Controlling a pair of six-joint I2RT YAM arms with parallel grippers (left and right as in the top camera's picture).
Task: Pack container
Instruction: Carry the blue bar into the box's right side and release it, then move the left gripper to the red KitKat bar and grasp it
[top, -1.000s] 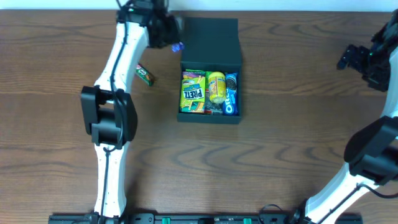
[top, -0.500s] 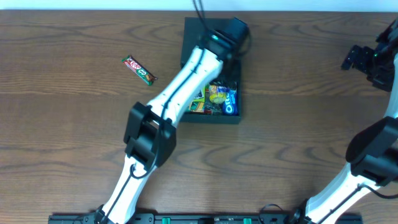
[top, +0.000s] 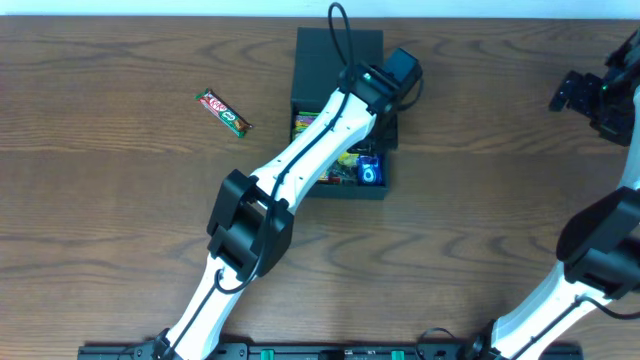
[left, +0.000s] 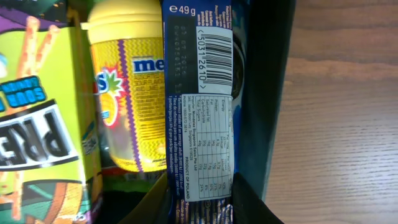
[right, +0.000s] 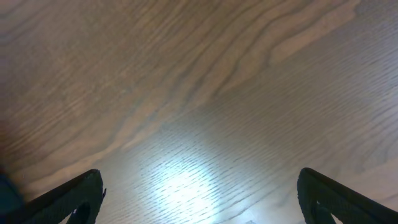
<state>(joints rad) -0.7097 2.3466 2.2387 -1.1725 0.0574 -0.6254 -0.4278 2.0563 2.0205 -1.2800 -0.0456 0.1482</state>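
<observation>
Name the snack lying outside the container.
The red-and-green bar on the table, left of the container. The rest lie inside it; the left gripper holds the blue packet over it.

This looks to me like a robot lab. My left arm and right arm, white and black, stand on a dark rail at the edge of a plain brown wooden table. I watch through cameras above and on each wrist. On the table sit a dark green container of snacks and one loose snack bar.
</observation>
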